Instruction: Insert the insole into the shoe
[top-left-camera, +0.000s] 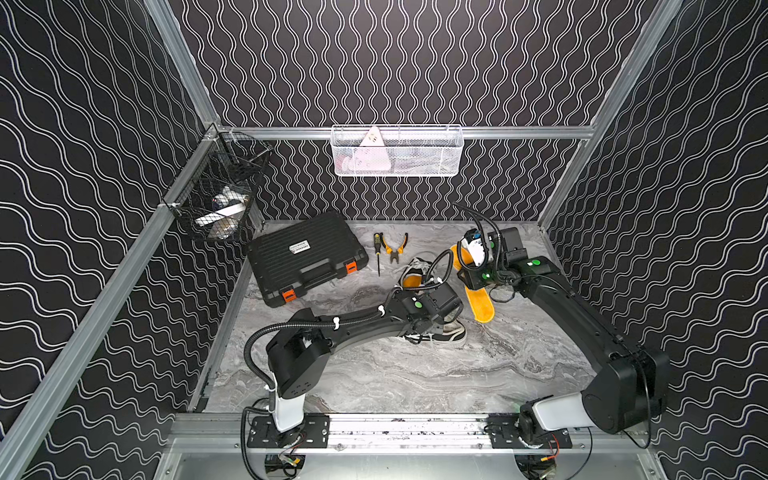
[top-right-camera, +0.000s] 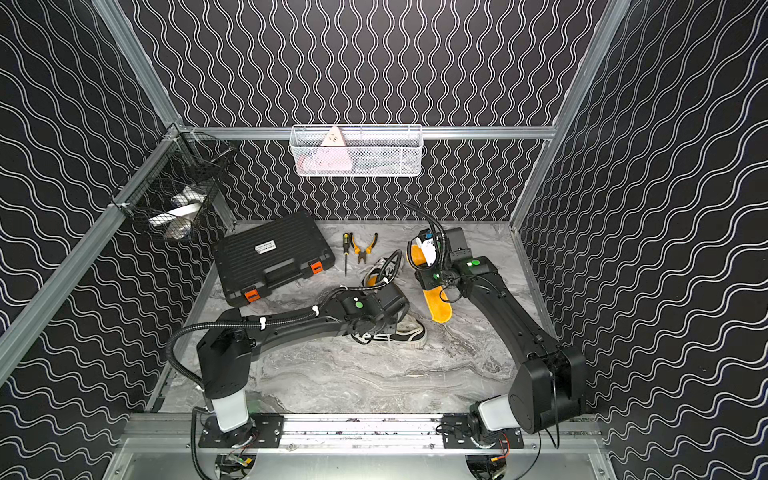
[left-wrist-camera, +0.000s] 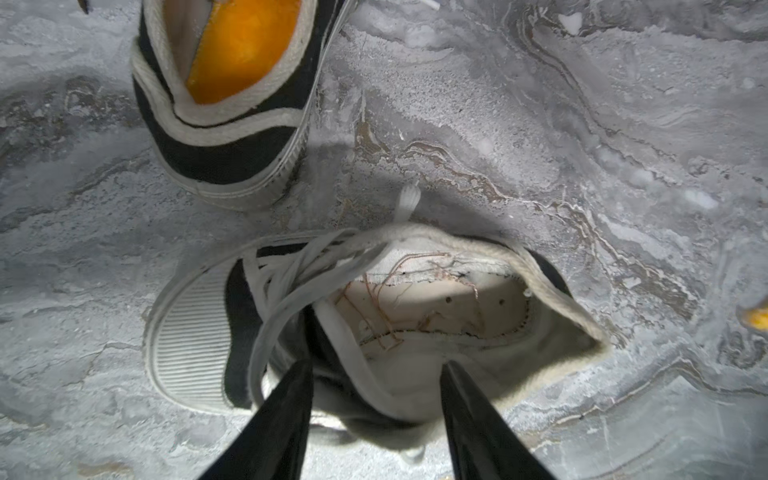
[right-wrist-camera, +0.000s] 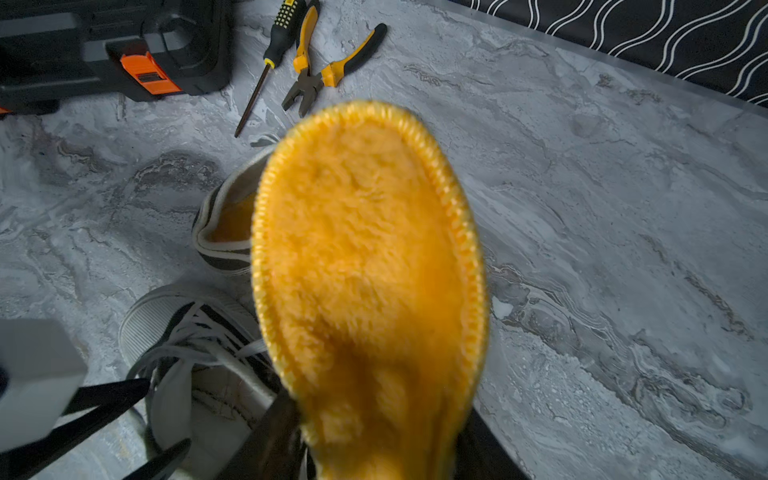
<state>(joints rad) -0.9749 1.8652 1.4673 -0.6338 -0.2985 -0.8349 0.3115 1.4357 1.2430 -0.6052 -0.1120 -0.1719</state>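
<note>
The right gripper (right-wrist-camera: 374, 432) is clenched on the fleecy, oval orange-yellow insole (right-wrist-camera: 365, 257). The insole's broad end sticks out ahead of the fingers, raised clear of the grey marbled tabletop (right-wrist-camera: 602, 249). In both top views the insole sits off to one side of the two shoes, apart from both. Down beside that gripper the black-and-white canvas lace-up shoe (left-wrist-camera: 191, 332) stands upright on its sole, and its mouth shows only a bare pale footbed with loose threads (left-wrist-camera: 436, 303). The left gripper (left-wrist-camera: 376, 365) hovers right over this shoe, released, with its jaws parted. Its two black fingertips (left-wrist-camera: 301, 374) are down at the near side of the collar, one by the laces and one at the opening; whether they touch the cloth cannot be told. Just beyond the left gripper stands a second black-and-white canvas shoe (left-wrist-camera: 224, 153) that already has an orange-yellow lining inside. Farther ahead of the right gripper a black-and-yellow screwdriver (right-wrist-camera: 274, 45) and yellow-handled pliers (right-wrist-camera: 320, 70) lie side by side. Next to them is a black plastic tool case with orange latches (top-left-camera: 307, 257).
</note>
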